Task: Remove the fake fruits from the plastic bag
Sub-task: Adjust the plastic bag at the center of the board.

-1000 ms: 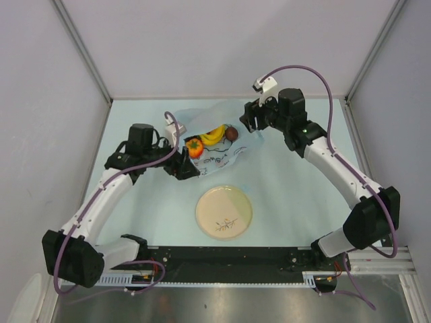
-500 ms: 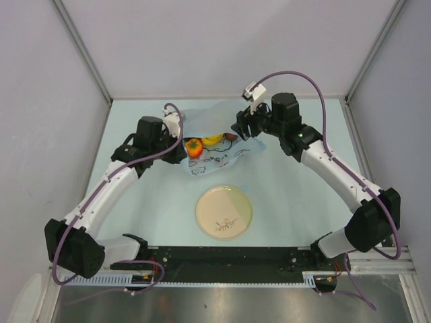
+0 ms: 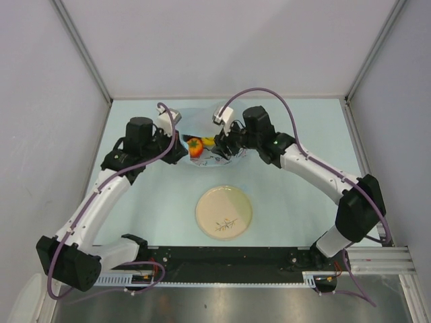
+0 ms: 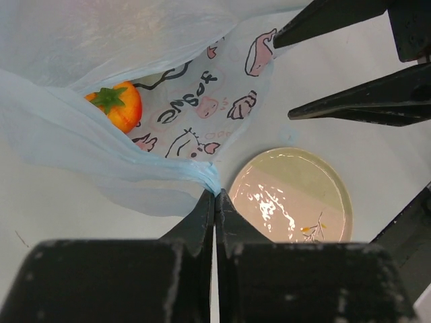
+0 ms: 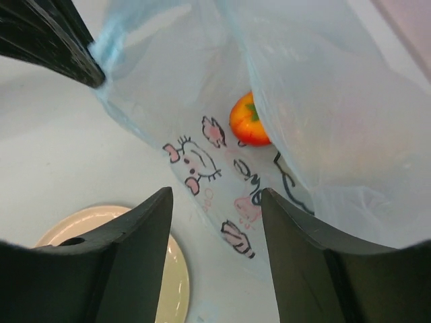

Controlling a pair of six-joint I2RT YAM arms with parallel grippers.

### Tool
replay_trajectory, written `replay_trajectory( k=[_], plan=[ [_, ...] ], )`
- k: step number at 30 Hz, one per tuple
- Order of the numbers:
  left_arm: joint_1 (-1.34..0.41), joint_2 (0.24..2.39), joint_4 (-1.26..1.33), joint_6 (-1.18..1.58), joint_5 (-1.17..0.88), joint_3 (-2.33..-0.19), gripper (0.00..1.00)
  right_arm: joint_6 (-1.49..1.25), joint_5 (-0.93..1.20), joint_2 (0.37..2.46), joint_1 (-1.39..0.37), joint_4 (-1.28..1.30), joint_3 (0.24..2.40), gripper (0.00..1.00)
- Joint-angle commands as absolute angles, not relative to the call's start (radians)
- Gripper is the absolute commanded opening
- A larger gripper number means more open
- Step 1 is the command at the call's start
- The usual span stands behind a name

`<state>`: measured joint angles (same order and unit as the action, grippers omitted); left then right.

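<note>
The light-blue plastic bag (image 3: pixel 204 153) with pink-and-black cartoon prints lies between my two grippers. My left gripper (image 4: pixel 215 195) is shut on a bunched edge of the bag (image 4: pixel 101 145) and holds its mouth up. Inside lies an orange fruit with a green top (image 4: pixel 116 108), also visible in the right wrist view (image 5: pixel 248 122). A strip of yellow banana (image 3: pixel 210 140) shows beside the orange fruit (image 3: pixel 195 147). My right gripper (image 5: pixel 215 195) hangs open just above the bag's printed panel (image 5: pixel 236 202), with nothing between its fingers. Other fruits are hidden by the bag and the arms.
A round beige plate (image 3: pixel 224 210) with a twig drawing sits on the table in front of the bag, near the right gripper's left finger (image 5: pixel 135 249). The left gripper's black fingers (image 5: pixel 50 40) cross the right wrist view's top left corner.
My left gripper has shut on the bag's edge and drawn it up. My right gripper has moved left from the bag's far right side to over its mouth, its jaws narrowing a little.
</note>
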<state>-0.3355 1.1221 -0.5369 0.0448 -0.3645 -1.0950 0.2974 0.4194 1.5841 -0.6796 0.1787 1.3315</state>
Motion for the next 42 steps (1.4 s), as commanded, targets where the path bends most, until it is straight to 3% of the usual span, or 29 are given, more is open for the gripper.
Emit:
replay_trajectory(
  k=[1, 4, 7, 24, 26, 33, 38, 42],
  plan=[
    [-0.327, 1.124, -0.489, 0.052, -0.425, -1.114, 0.0, 0.324, 0.411, 1.468, -0.696, 0.054, 1.351, 0.57],
    [-0.321, 1.127, -0.486, 0.063, -0.463, -1.144, 0.0, 0.374, 0.454, 1.459, -0.715, 0.121, 1.351, 0.43],
    [-0.307, 1.134, -0.479, 0.069, -0.547, -1.17, 0.0, 0.403, 0.459, 1.537, -0.716, 0.181, 1.351, 0.36],
    [-0.275, 1.086, -0.494, 0.065, -0.618, -1.143, 0.0, 0.486, 0.235, 1.91, -0.672, -0.091, 1.489, 0.33],
    [-0.267, 1.078, -0.506, 0.043, -0.601, -1.115, 0.0, 0.474, 0.283, 1.939, -0.663, -0.055, 1.563, 0.33],
    [-0.203, 1.085, -0.483, 0.052, -0.58, -1.075, 0.0, 0.541, 0.581, 1.951, -0.638, 0.469, 1.724, 0.47],
    [-0.167, 1.091, -0.488, 0.043, -0.575, -1.069, 0.0, 0.517, 0.649, 1.922, -0.618, 0.493, 1.678, 0.55],
    [-0.158, 1.086, -0.486, 0.049, -0.587, -1.063, 0.0, 0.479, 0.579, 1.965, -0.626, 0.433, 1.723, 0.5]
  ],
)
